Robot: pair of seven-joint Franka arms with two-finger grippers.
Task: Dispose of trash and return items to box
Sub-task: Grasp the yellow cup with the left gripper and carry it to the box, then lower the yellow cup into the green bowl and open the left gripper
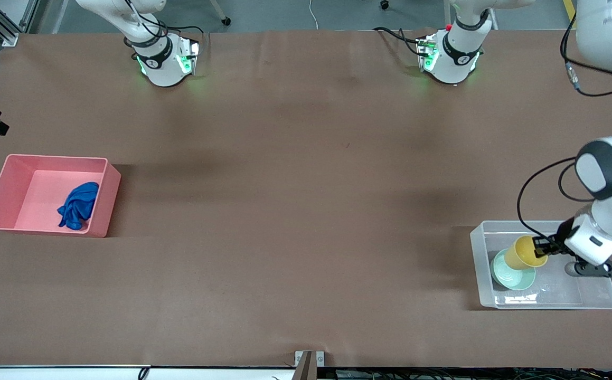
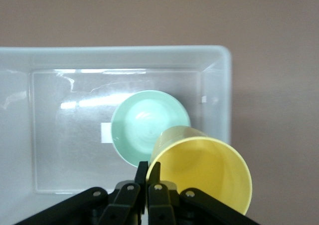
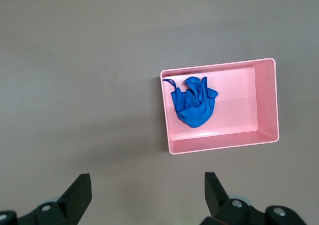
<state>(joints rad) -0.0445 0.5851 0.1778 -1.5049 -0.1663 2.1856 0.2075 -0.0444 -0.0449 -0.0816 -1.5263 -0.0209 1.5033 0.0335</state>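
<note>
My left gripper (image 1: 540,247) is shut on the rim of the yellow cup (image 1: 522,253) and holds it tilted above the clear box (image 1: 599,302), well over the mint-green bowl (image 1: 511,275) that sits on the box's floor. The left wrist view shows the gripper (image 2: 148,172) pinching the cup (image 2: 204,170), with the bowl (image 2: 144,125), the box (image 2: 219,55) and its white label (image 2: 106,132). The blue cloth wad (image 1: 78,205) lies in the pink bin (image 1: 5,184). My right gripper (image 3: 147,195) is open and empty, high over bare table, with the cloth (image 3: 193,101) and the bin (image 3: 219,144) below.
The pink bin stands toward the right arm's end of the table, the clear box toward the left arm's end. Both arm bases (image 1: 166,63) (image 1: 451,58) stand at the table edge farthest from the front camera. Brown tabletop (image 1: 295,211) lies between the bins.
</note>
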